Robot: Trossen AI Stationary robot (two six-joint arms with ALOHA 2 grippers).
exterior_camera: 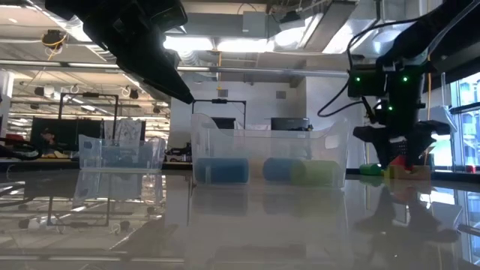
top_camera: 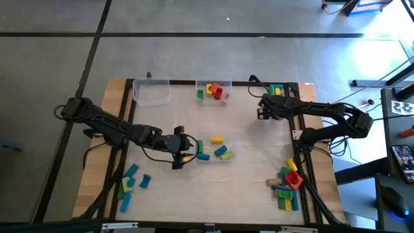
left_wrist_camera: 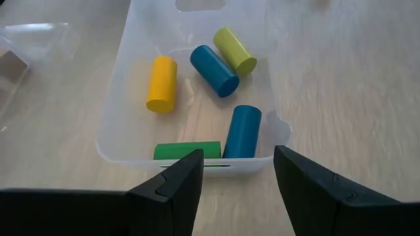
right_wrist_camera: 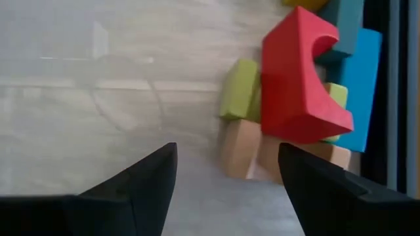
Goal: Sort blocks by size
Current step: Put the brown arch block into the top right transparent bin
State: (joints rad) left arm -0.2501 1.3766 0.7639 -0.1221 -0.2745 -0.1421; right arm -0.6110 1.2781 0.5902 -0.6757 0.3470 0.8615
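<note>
The left gripper [left_wrist_camera: 236,180] hung with jaws open and empty, a tub [left_wrist_camera: 118,131] of blocks [left_wrist_camera: 241,131] just ahead. The right gripper's [right_wrist_camera: 226,177] jaws stood open, empty, a red block [right_wrist_camera: 298,72] ahead.

- The green block [left_wrist_camera: 187,150] is partly hidden behind the left gripper's finger [left_wrist_camera: 172,190].
- Beyond the right gripper's fingers [right_wrist_camera: 141,180], the blue block [right_wrist_camera: 363,85] is cut off by the frame's edge.

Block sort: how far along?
Done: five cylinders sit in the centre tub, more blocks in the back tub. In hand: nothing; left gripper open at the centre tub, right gripper open. Left: loose piles front-left and front-right.
</note>
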